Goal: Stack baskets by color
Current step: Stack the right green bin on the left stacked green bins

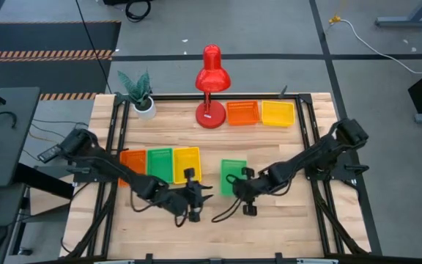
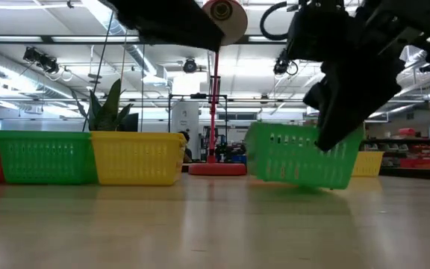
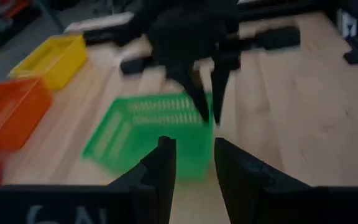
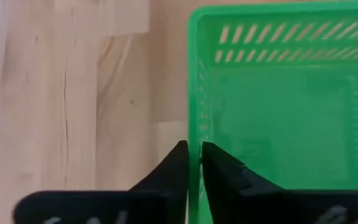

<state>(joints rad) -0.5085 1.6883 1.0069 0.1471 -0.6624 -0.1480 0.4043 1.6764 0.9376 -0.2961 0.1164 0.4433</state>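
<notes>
Right gripper pinches the rim of the lone green basket mid-table, one end tipped just off the wood. Left gripper hovers just beside it, fingers apart, empty. Orange, green and yellow baskets sit in a row near the left arm.

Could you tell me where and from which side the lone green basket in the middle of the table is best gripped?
Probably by its thin upright side wall, from above: the green basket is open-topped, so one finger fits inside and one outside. The right claw pinches that wall this way.
</notes>
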